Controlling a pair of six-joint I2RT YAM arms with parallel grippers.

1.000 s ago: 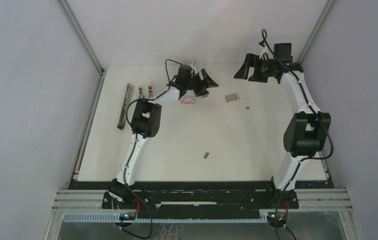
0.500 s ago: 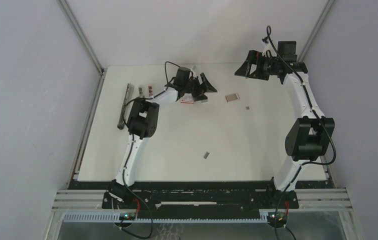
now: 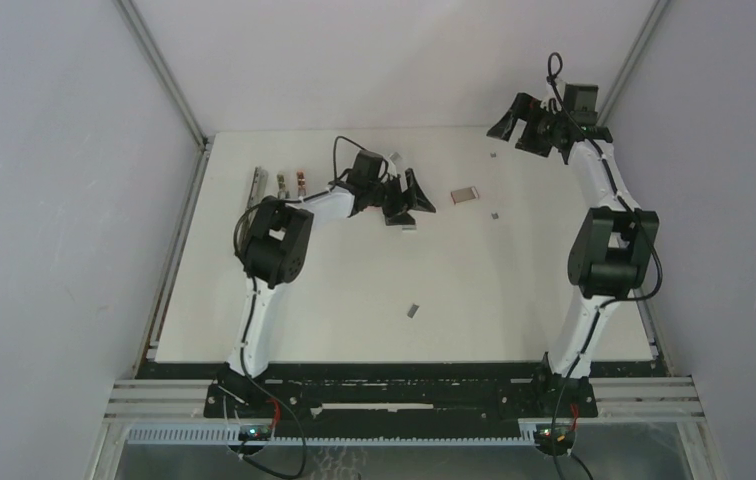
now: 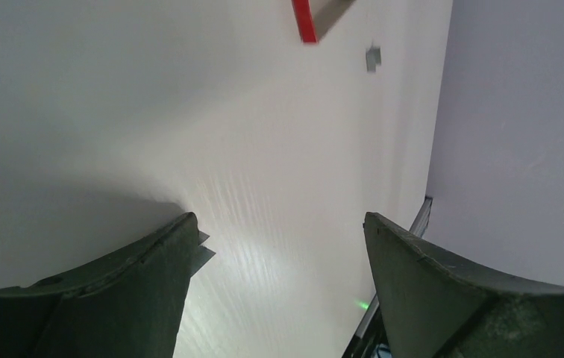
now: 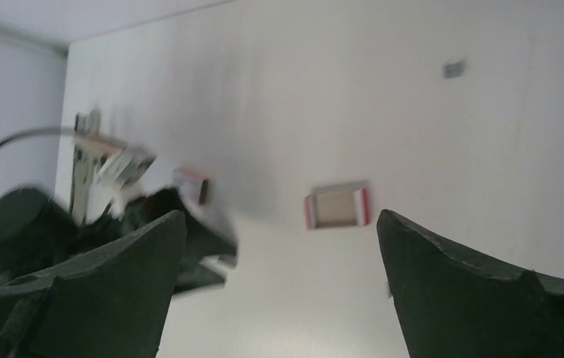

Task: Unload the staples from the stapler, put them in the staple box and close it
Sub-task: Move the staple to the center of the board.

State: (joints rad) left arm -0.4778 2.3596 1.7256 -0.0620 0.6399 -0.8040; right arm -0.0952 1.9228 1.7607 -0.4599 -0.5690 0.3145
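The stapler (image 3: 256,186) is a long grey bar lying at the far left of the table, its near end hidden behind my left arm. Loose grey staples (image 3: 413,311) lie near the middle, with others (image 3: 495,214) further back right. My left gripper (image 3: 411,207) hovers low over the table, open, nothing between its fingers (image 4: 279,224). A small grey strip (image 4: 203,250) pokes out beside its left finger. My right gripper (image 3: 517,128) is raised at the far right, open and empty (image 5: 279,220).
An open red-and-white box (image 3: 466,194) lies between the two grippers (image 5: 337,206). A second small red-and-white box (image 5: 192,183) sits by the left gripper. Two small parts (image 3: 281,182) lie beside the stapler. Grey walls close in on the table's left, back and right.
The left gripper has slid nearer, still close to the small box it was beside. The right gripper has swung back toward the far right corner. Both stayed open.
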